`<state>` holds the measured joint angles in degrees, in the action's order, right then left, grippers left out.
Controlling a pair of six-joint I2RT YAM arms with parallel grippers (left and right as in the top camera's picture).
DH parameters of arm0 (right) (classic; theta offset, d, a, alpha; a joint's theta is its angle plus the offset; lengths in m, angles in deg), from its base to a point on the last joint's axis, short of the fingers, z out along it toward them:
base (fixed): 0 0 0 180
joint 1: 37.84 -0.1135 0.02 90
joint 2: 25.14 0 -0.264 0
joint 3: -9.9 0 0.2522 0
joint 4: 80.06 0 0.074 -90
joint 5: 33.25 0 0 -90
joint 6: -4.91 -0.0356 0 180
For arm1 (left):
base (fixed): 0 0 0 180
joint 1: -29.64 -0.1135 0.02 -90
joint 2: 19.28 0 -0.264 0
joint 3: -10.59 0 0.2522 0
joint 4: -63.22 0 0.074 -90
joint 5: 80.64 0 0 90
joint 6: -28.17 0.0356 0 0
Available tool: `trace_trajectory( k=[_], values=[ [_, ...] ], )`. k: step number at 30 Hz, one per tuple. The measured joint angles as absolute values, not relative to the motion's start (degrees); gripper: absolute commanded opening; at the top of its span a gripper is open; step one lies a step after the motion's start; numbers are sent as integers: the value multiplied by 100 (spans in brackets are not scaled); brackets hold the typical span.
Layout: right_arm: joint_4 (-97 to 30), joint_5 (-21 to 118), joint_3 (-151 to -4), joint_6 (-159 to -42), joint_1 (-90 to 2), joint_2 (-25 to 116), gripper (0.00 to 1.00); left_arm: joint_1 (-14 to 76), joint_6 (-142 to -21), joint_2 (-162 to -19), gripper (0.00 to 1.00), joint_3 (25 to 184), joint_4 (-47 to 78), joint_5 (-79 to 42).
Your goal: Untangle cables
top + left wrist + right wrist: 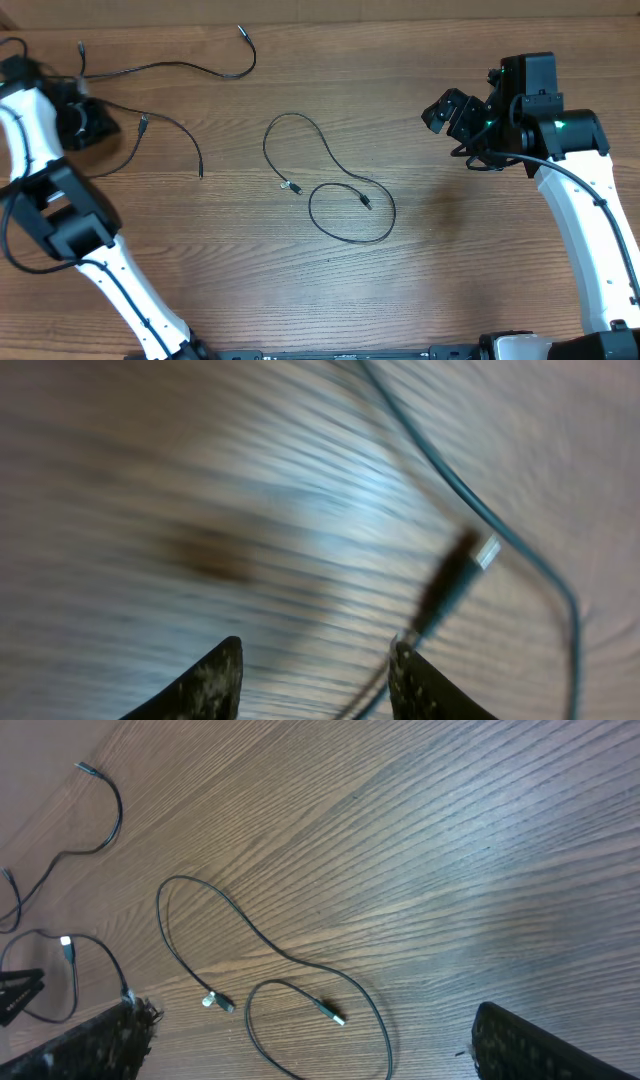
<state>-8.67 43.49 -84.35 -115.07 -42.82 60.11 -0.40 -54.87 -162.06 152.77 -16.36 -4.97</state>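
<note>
In the middle of the table [470, 290], looped cable [392, 215]: we see one thin black cord lying in an oval loop and a wider curl, its two plug ends near each other, apart from the other cords.
Right gripper [312, 1020]: our fingers stand wide apart and hold nothing, well to the right of that cord.
Left gripper [316, 652]: our jaws are parted; the view is blurred, and a silver-tipped plug [470, 560] lies just beside one finger.
Left strands [196, 145]: black cord bends out from the left gripper toward mid-table; we cannot tell whether it is one cord or two.
Far cable [180, 64]: a wavy cord runs along the far side.
</note>
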Motion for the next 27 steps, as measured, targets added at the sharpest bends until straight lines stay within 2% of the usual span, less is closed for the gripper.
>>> trace_trajectory(
  k=[6, 9, 14, 15, 16, 17, 22, 27],
  values=[
    [-867, 4349, -8435, -11505, -4282, 6011, 100, 345, -4029, -16206, 55, 15162, -1628, -525],
    [-865, 4349, -8435, -11505, -4282, 6011, 100, 421, -3424, -16206, 51, 14882, -1632, -547],
    [-867, 4345, -8435, -11509, -4282, 6011, 100, 491, -2890, -16149, 36, 14624, -1455, -263],
    [-870, 4347, -8435, -11507, -4282, 6011, 100, 491, -2805, -16123, 28, 14572, -1413, -221],
    [-870, 4347, -8435, -11507, -4282, 6011, 100, 491, -2774, -16112, 11, 14543, -1392, -213],
    [-865, 4347, -8435, -11507, -4282, 6011, 100, 491, -2700, -16086, 4, 14488, -1346, -191],
    [-865, 4347, -8435, -11507, -4282, 6011, 100, 489, -2753, -16027, 4, 14338, -1131, -138],
    [-867, 4349, -8435, -11507, -4282, 6011, 100, 491, -3769, -16022, 4, 14300, -631, -151]
  ],
)
